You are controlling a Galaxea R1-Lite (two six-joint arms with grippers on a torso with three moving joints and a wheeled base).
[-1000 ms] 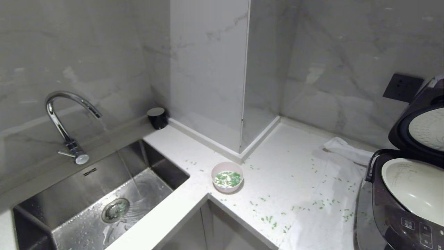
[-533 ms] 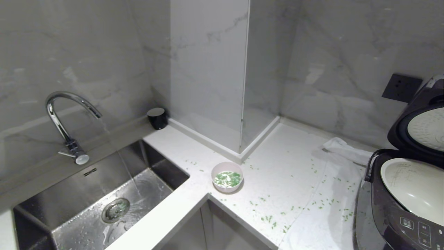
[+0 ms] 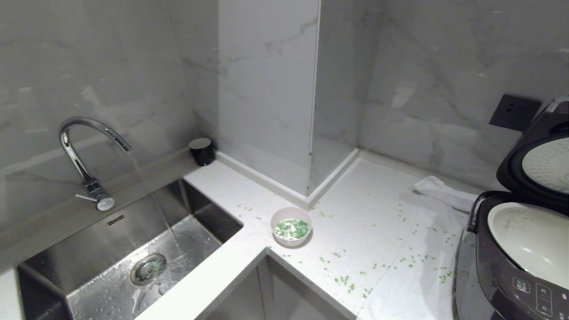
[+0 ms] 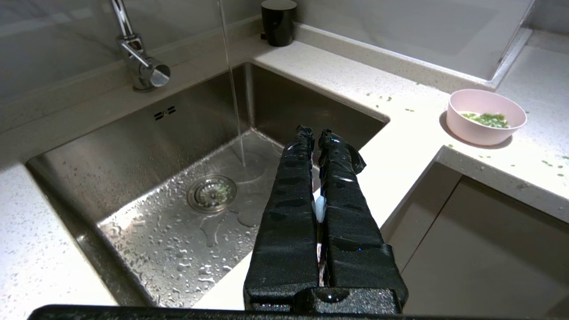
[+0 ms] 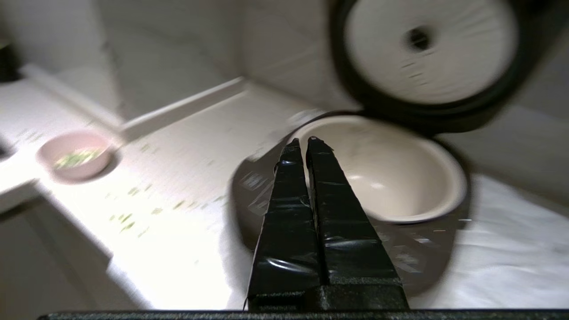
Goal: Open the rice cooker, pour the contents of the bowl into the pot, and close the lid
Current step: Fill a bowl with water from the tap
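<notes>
Lid (image 3: pixel 540 155) is up, pot (image 3: pixel 529 240) bare, so you're at the pour step. Bowl (image 3: pixel 291 226) sits on the surface (image 3: pixel 369 213) near the sink corner, well apart from the rice cooker (image 3: pixel 498 275), green bits (image 3: pixel 293 228) inside. Both end effectors, left (image 4: pixel 314 133) and right (image 5: pixel 302 141), pinched narrow, the left holding something small and white, the right nothing. Next: spread one, grip the bowl rim.

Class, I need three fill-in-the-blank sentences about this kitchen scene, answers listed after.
1. The lid of the rice cooker stands ____.
2. The green bits lie in the pink ____, others scattered on the counter.
3. Water runs from the faucet into the ____.

Missing words: open; bowl; sink
</notes>
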